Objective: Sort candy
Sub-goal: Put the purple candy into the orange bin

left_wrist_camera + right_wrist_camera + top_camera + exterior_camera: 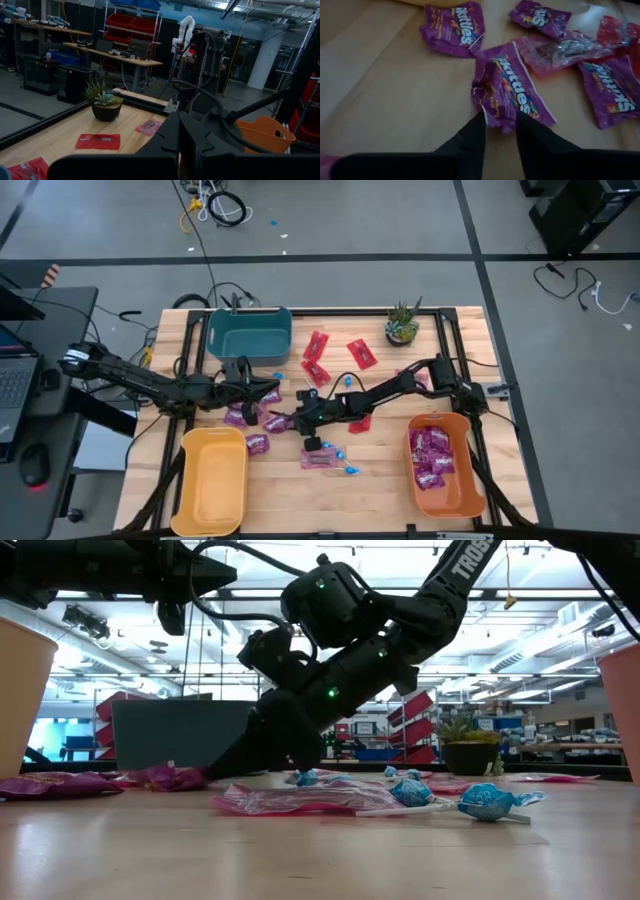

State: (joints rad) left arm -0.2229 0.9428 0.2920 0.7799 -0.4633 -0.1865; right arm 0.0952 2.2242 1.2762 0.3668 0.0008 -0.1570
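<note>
Right gripper (498,122): low over the table middle, fingers (470,135) either side of one edge of a purple packet (512,90), pinching it or just closing on it; cannot tell which.
Purple packet: flat on the wood, printed side up, between the yellow bin and the red packets.
Lollipops (340,461): blue heads on white sticks, just past the right gripper toward the table's front edge, lying beside a flat pink wrapper (318,458).
Other purple packets (258,444): scattered close around the held one; one touching the yellow bin's corner, more toward the left gripper.
Left gripper (268,386): hanging above the loose purple packets near the teal bin, jaws pressed together, nothing between them.
Yellow bin (213,480): front left of the table, beside the right gripper's reach.
Orange bin (446,462): front right, well apart from the held packet, a heap of purple packets (432,455) inside.
Red packets (316,346): flat on the wood beyond the right gripper, between the teal bin and the plant.
Teal bin (249,331): at the table's far edge, left of the red packets.
Plant (402,324): small pot at the far edge, right of the red packets.
</note>
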